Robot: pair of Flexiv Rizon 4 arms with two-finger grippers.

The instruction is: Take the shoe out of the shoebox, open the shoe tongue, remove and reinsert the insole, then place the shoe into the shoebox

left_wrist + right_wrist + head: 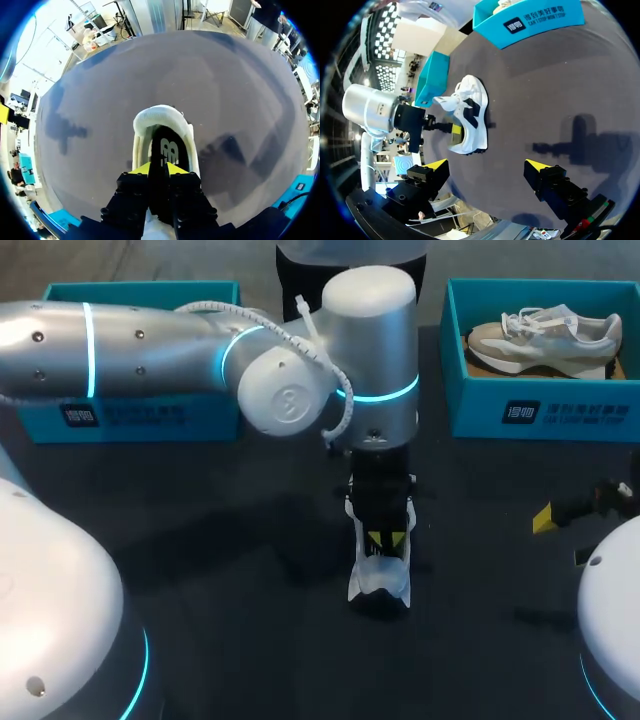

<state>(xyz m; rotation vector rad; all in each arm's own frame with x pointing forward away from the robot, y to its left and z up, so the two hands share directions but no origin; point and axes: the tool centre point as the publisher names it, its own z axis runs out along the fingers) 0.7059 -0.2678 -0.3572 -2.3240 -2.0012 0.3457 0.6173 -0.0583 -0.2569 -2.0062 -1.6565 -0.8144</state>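
Note:
A white shoe (380,585) with dark side marks (470,117) stands on the dark table (220,540) near its middle. My left arm comes over from the left, and its gripper (385,538) points down into the shoe's opening. In the left wrist view the gripper (160,170) has its yellow tips close together, over the black insole (167,147) that lies inside the shoe (160,117) toward the padded heel. In the right wrist view that gripper (452,129) reaches into the shoe. My right gripper (565,535) (487,165) hangs open and empty to the shoe's right.
A teal shoebox (540,410) (535,20) at the back right holds a second, beige-and-white shoe (545,335). Another teal shoebox (130,420) (432,75) stands at the back left, partly hidden by my left arm.

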